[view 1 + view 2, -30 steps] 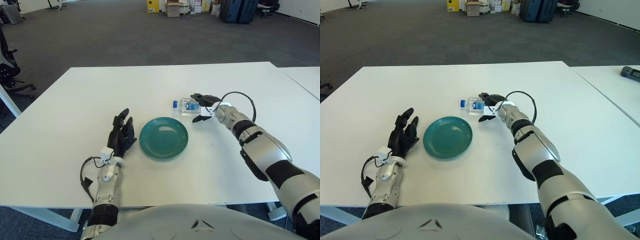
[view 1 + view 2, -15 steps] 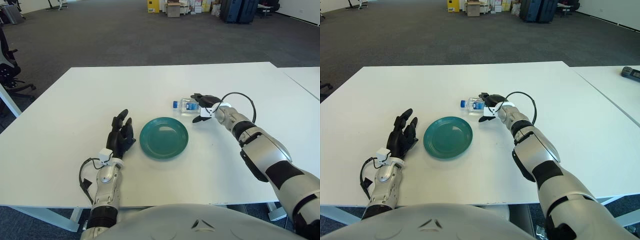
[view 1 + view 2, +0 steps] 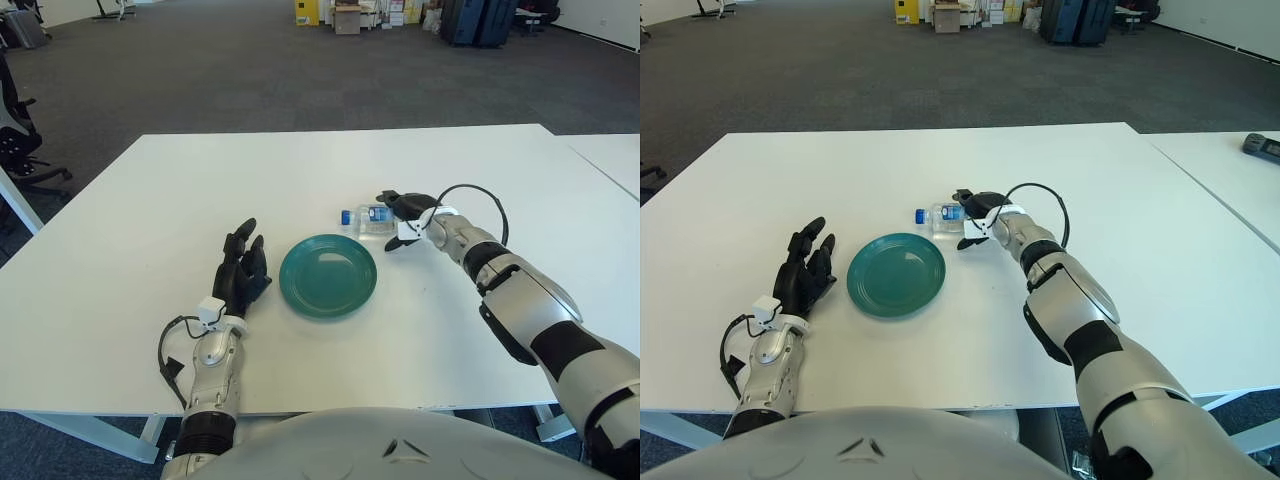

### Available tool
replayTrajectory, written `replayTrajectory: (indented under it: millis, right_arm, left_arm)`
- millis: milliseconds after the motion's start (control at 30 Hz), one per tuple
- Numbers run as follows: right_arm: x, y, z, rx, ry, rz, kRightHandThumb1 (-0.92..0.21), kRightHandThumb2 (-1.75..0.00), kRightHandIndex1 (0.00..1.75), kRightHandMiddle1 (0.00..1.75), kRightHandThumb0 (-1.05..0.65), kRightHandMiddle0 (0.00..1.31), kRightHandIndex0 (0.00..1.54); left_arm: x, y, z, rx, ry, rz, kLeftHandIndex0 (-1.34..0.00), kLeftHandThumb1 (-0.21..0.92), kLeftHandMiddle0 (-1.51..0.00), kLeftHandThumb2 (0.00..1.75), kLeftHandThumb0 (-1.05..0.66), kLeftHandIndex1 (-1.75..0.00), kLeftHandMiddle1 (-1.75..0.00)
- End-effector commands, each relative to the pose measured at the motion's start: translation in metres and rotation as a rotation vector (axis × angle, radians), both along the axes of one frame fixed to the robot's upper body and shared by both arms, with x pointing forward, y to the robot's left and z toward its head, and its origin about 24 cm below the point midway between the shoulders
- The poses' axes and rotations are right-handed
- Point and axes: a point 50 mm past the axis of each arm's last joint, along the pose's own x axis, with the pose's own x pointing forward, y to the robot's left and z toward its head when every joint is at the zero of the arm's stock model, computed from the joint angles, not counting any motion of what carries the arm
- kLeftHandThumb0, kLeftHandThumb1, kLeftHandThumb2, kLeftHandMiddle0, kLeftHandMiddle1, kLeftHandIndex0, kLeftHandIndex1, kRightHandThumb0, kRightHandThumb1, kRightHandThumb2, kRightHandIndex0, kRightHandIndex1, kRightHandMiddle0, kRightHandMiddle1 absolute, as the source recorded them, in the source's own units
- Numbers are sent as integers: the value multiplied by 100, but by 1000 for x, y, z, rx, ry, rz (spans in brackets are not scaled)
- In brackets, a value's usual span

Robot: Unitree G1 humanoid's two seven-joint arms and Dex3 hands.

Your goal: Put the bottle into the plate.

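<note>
Bottle point(image 3: 366, 217) lies on its side just right of centre, cap pointing left, its base end between the right hand's open fingers. Plate point(image 3: 328, 275) sits just below it. Best to lift clear of the rim, then lower gently. Left hand point(image 3: 243, 272), fingers relaxed, shows left of the plate on the surface point(image 3: 150, 200).

Clear, glossy plastic bottle point(image 3: 368, 218) with a blue cap; glossy, smooth teal plate point(image 3: 328, 275). The counter point(image 3: 150, 210) is smooth matt white. Matt black fingers point(image 3: 243, 262), lower left; grey carpet floor point(image 3: 250, 70) above.
</note>
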Motion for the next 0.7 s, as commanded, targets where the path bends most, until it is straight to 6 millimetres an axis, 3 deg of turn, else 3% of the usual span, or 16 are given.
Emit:
replayTrajectory:
  millis: [0,67,100,133,200,233,267,433,667]
  right_arm:
    - [-1,2,-2,-32,8,15,-83,-2,4,60,-66,0,30]
    - [-1,3,-1,-48,-27,34,-82,-2,15,76,-63,0,33]
    - [-1,4,-1,-57,-43,42,-80,-3,46,98,-57,1,31]
    - [-1,4,0,-63,-52,48,-76,-11,63,110,-55,1,30]
    - [0,4,-1,-86,-76,45,-53,-58,109,143,-46,0,28]
    - [0,4,-1,-95,-87,43,-54,-68,125,154,-15,4,38]
    - [0,4,-2,-104,-105,33,-54,-74,136,162,5,6,44]
    - [1,4,-1,-125,-173,0,-27,-128,156,172,1,41,68]
    - [2,5,0,-180,-231,9,-15,-145,158,174,0,52,79]
  left_arm:
    - [-10,1,-14,-22,73,5,0,92,-34,77,-70,-69,0]
    - [-10,2,-14,-25,73,8,0,92,-34,77,-70,-69,0]
    - [-10,2,-15,-26,74,10,0,92,-34,77,-70,-69,0]
    - [-10,2,-15,-27,74,10,0,92,-34,77,-70,-69,0]
    - [-10,2,-15,-29,74,12,0,92,-35,77,-70,-70,-1]
    - [-10,2,-15,-29,74,12,0,92,-35,77,-70,-70,-1]
    - [-11,3,-15,-31,75,12,0,92,-35,77,-70,-70,-1]
    - [-12,3,-15,-35,77,12,0,92,-36,78,-71,-71,-1]
    - [-13,5,-17,-54,76,17,0,92,-36,79,-72,-72,-1]
